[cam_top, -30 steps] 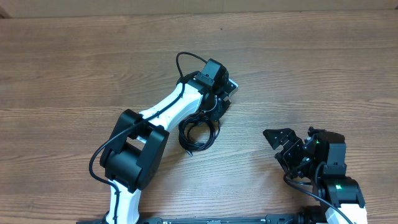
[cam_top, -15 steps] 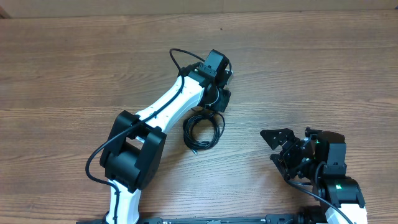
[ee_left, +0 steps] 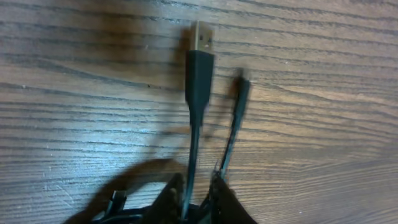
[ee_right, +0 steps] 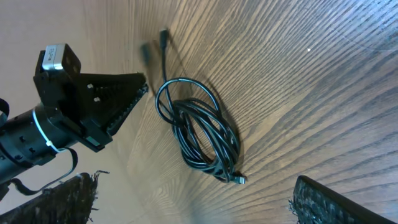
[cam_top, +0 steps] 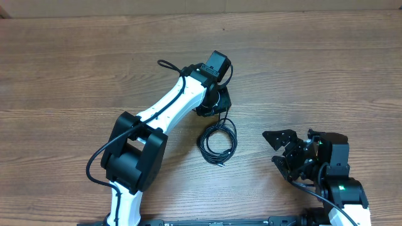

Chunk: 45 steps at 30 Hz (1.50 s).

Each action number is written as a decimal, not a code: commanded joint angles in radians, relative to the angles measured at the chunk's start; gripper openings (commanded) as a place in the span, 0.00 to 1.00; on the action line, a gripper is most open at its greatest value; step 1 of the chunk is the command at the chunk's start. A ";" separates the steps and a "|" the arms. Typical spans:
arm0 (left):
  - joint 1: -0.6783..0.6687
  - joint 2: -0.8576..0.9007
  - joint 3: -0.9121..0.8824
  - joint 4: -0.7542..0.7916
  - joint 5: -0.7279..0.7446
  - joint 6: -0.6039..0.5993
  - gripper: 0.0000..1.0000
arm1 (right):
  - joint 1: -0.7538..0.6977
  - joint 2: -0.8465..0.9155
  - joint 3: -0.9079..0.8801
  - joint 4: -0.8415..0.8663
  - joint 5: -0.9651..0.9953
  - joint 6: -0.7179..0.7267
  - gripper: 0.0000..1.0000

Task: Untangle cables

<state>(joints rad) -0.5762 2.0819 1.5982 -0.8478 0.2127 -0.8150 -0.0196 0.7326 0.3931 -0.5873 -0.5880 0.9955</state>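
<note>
Fingers (ee_left: 231,202) of left gripper (ee_left: 196,198) slightly open and opening around the cables (ee_right: 198,129), just behind two ends: USB plug (ee_left: 203,34) and smaller plug (ee_left: 242,87), both sticking out past the tips over the wood table (cam_top: 75,69). Rest of the coil lies on the table right below that gripper. Right gripper (cam_top: 280,149) spread wide, holding nothing, well apart on the coil's right.

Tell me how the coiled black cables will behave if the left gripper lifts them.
Likely floppy: the cables lie in loose thin loops, so they would probably sag and uncoil below the left gripper. Probably light, being so slender. The loops overlap, so they may snag and rise as one clump.
</note>
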 commanded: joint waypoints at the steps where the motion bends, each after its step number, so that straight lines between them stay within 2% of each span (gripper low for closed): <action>1: 0.000 0.016 0.023 -0.004 -0.017 0.018 0.29 | -0.003 0.017 0.020 0.005 -0.008 0.007 1.00; 4: 0.000 0.016 0.023 -0.005 -0.060 0.092 0.61 | -0.003 0.039 0.020 0.005 -0.008 0.007 1.00; 6: 0.000 0.016 0.023 -0.005 -0.075 0.140 0.73 | -0.003 0.057 0.020 0.006 -0.008 0.007 1.00; 8: 0.000 0.016 0.023 -0.005 -0.080 0.177 0.82 | -0.003 0.076 0.020 0.006 -0.008 0.007 1.00; 11: 0.001 0.016 0.023 -0.005 -0.117 0.238 0.89 | -0.003 0.108 0.020 0.006 -0.009 0.007 1.00; 13: 0.004 0.016 0.024 -0.004 -0.124 0.314 0.91 | -0.003 0.125 0.020 0.005 -0.013 0.007 1.00; 14: 0.014 0.016 0.040 -0.021 -0.121 0.380 0.98 | -0.003 0.140 0.020 0.005 -0.036 0.006 1.00; 17: 0.044 0.016 0.099 -0.092 -0.119 0.456 1.00 | -0.002 0.162 0.020 0.006 -0.053 -0.010 1.00; 21: 0.092 0.016 0.200 -0.189 -0.110 0.468 1.00 | -0.002 0.183 0.020 0.019 -0.054 -0.052 1.00; 25: 0.127 0.016 0.263 -0.242 -0.082 0.543 1.00 | 0.008 0.189 0.020 0.040 -0.059 -0.158 1.00; 31: 0.190 0.004 0.344 -0.346 -0.086 0.589 1.00 | 0.045 0.189 0.025 0.097 -0.097 -0.307 1.00; 35: 0.250 -0.119 0.359 -0.372 -0.082 0.636 1.00 | 0.047 0.189 0.091 0.080 -0.095 -0.354 1.00; 41: 0.249 -0.328 0.331 -0.418 -0.090 0.681 1.00 | 0.047 0.188 0.217 -0.018 -0.095 -0.354 1.00; 45: 0.246 -0.502 0.126 -0.314 -0.086 0.676 0.99 | 0.047 0.186 0.230 -0.052 -0.096 -0.353 1.00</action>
<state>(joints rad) -0.3260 1.6531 1.8538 -1.1946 0.1196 -0.1604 0.0216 0.9237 0.6014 -0.6300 -0.6762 0.6540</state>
